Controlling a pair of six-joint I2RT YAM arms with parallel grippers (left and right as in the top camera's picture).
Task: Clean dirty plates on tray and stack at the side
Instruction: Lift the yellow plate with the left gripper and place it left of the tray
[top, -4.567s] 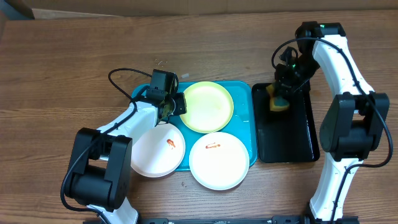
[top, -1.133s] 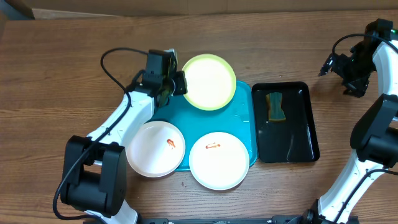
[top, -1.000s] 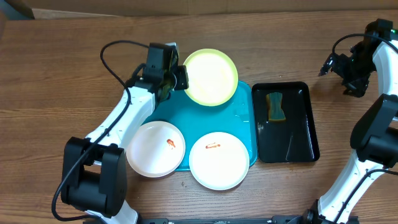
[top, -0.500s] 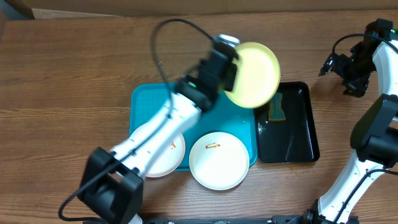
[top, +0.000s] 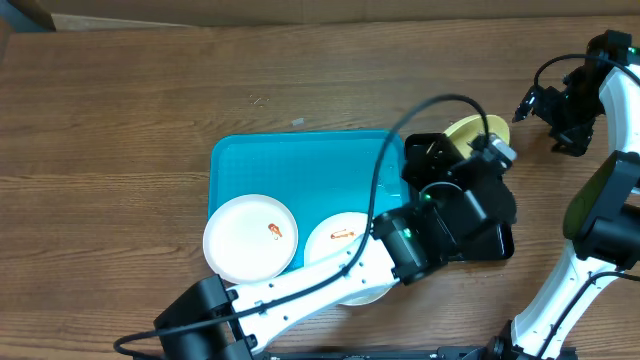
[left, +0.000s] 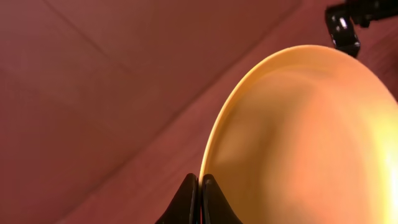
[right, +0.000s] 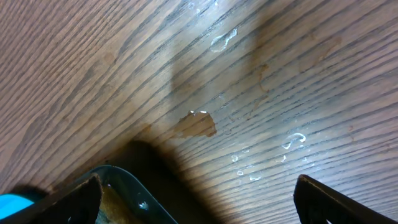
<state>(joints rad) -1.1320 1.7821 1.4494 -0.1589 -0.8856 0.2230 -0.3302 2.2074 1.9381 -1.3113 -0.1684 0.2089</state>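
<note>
The left arm (top: 330, 275) reaches diagonally across the wooden table (top: 120, 100), and the left gripper (left: 200, 184) is clamped narrowly on the rim of the pale yellow-green plate (left: 298, 137), one finger on each face of the edge. In the overhead view this plate (top: 466, 131) is tilted and sits over the far end of the black tray (top: 497, 238), clear of the turquoise tray (top: 300, 165); its height cannot be told. Two plates lie at the near side of the turquoise tray. The first white plate (top: 245, 240) lies flat at the near left corner and carries a red-orange smear (top: 275, 232). The second white plate (top: 340, 240) lies just beside it, partly covered by the left arm, with its own smear (top: 342, 235) visible. The right gripper (right: 198, 182) is spread wide and holds nothing; it faces bare table surface carrying water droplets (right: 292, 142), with a dark tray corner (right: 134, 186) at the lower left of its view.
</note>
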